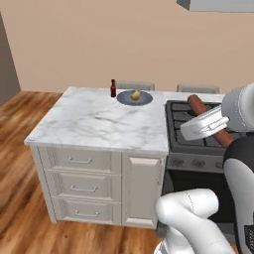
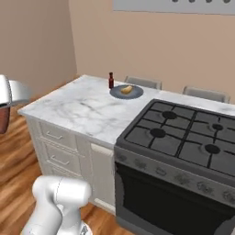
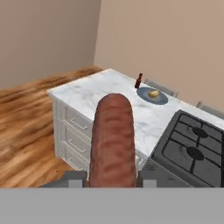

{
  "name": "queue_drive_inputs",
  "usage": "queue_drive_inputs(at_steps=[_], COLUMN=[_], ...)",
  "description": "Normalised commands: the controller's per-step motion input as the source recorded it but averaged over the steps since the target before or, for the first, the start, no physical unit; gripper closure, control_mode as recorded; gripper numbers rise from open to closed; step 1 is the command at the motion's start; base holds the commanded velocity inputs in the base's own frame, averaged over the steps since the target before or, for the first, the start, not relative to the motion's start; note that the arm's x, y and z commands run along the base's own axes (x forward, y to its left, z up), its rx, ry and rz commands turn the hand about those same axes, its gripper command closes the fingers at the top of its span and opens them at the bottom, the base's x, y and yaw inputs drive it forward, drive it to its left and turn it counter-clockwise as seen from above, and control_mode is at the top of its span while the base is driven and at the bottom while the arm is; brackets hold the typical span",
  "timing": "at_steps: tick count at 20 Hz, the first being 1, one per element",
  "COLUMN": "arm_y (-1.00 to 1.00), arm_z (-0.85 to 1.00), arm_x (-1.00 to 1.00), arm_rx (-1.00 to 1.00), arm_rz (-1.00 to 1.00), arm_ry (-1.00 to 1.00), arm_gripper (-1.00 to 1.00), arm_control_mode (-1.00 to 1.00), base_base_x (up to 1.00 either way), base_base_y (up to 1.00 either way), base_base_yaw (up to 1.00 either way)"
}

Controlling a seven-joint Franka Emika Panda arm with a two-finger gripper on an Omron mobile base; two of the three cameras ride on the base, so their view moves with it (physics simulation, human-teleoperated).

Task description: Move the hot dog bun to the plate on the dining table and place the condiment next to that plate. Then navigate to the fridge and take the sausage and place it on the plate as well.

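Dining table [image 1: 94,121]: one, centre-left of the left base view; white grey-veined tabletop on an off-white base with three drawers [image 1: 82,187] stacked at the left and one cabinet door [image 1: 141,191] beside them.
Cooktop [image 2: 183,135]: one, black, set into the tabletop's right part, right half of the right base view; four burners counted there; oven front below it.
Chairs: two grey backs [image 1: 135,86] [image 1: 197,89] showing behind the far edge of the tabletop.
Plate [image 1: 141,100]: one, slate blue-grey, at the far edge of the tabletop, upper centre of the left base view. Contents: one hot dog bun [image 1: 135,95], lying near the plate's middle; nothing else on it.
Sausage [image 3: 112,140]: one, reddish-brown, lower centre of the hand view, rising along the camera axis; in the left base view it lies at the right, in the air in front of the cooktop.
Claw [image 3: 112,180]: closed on the sausage; fingertips [image 3: 75,178] either side of its near end.
Condiment [image 1: 113,88]: one dark-red bottle with black cap, upright on the tabletop just left of the plate, close to its rim.
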Motion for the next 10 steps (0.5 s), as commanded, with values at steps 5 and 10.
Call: queue_drive_inputs(at_steps=[5,10], arm_y=[0.0,0.0], arm_z=[0.0,0.0], arm_x=[0.0,0.0], arm_rx=[0.0,0.0], arm_rz=[0.0,0.0], arm_ry=[0.0,0.0], arm_gripper=[1.0,1.0], arm_control_mode=[1.0,1.0], base_base_x=[1.0,0.96], base_base_y=[1.0,1.0], base_base_yaw=[-0.05,-0.12])
